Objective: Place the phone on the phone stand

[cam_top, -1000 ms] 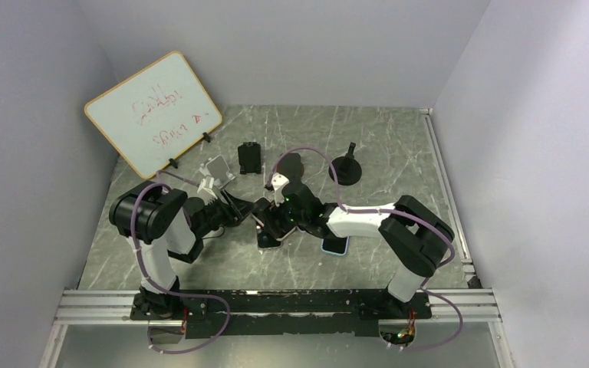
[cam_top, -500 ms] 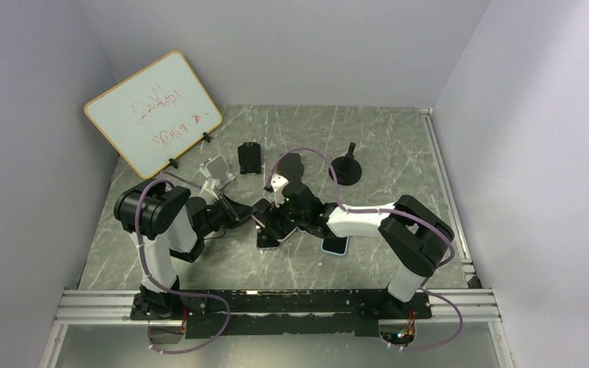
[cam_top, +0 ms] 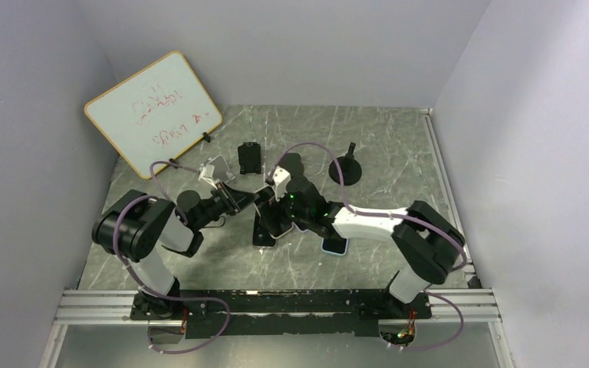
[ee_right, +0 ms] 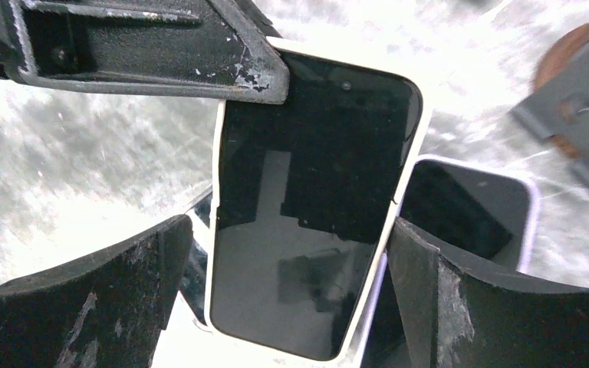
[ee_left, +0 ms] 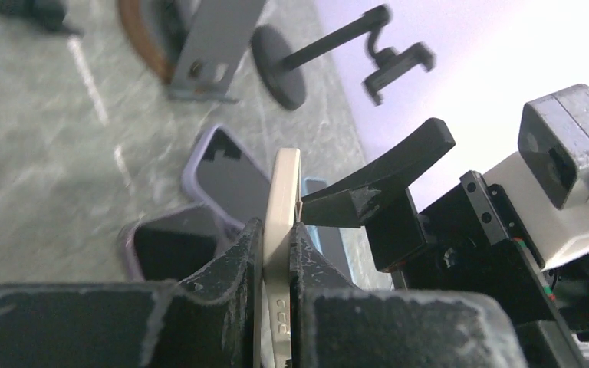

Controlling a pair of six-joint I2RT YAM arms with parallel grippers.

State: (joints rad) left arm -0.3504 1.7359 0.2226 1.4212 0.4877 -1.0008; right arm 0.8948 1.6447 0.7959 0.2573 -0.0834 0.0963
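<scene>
Grey marbled surface point(cam_top: 399, 146), lavender walls point(cam_top: 291, 46), whiteboard point(cam_top: 153, 111) rear left. Left tool point(ee_left: 274, 234) clamped on white phone point(ee_right: 314, 192), held edge-on above mid-surface; right tool point(ee_right: 287, 245) spread wide, flanking it. Phone stand point(cam_top: 345, 167) rear right; purple-cased phone point(ee_left: 230, 172) lies beneath.

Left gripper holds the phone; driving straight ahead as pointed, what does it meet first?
The right gripper: one of its open fingers seems to touch the phone just ahead of the left gripper.

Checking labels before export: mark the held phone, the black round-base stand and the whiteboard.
held phone point(ee_right: 314, 192), right wrist view, middle of its screen.
black round-base stand point(cam_top: 345, 170), top view, on its base.
whiteboard point(cam_top: 153, 113), top view, middle of its face.
</scene>
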